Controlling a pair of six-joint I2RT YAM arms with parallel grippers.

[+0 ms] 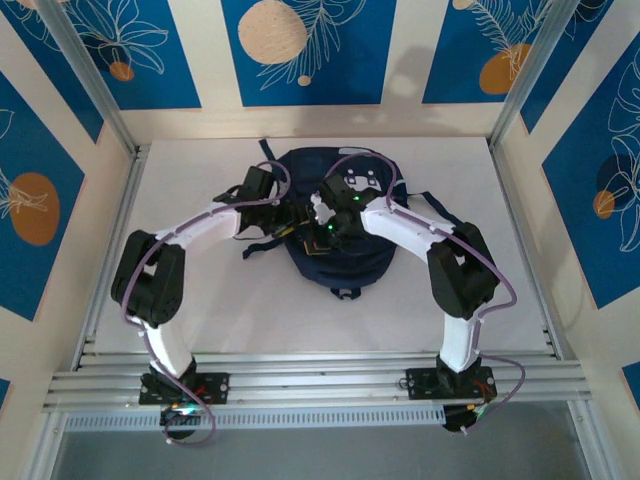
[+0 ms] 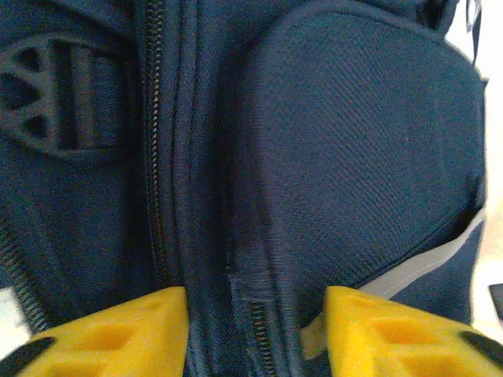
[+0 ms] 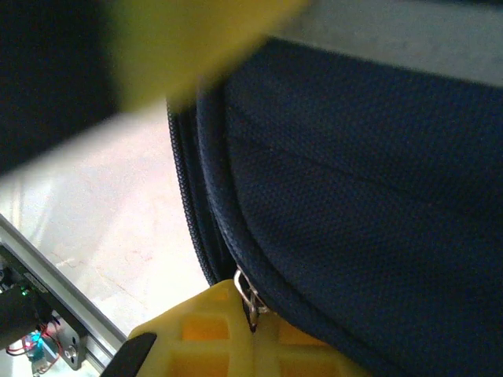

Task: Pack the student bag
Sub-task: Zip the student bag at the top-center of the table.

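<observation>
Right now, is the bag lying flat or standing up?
Lying flat: in the top view the student bag spreads across the table, broad face up.

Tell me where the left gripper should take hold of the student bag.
Take the raised fabric fold over the zipper on the student bag. It stands proud as a narrow ridge running between the left gripper's open fingers, so come straight in along it, jaws either side.
</observation>
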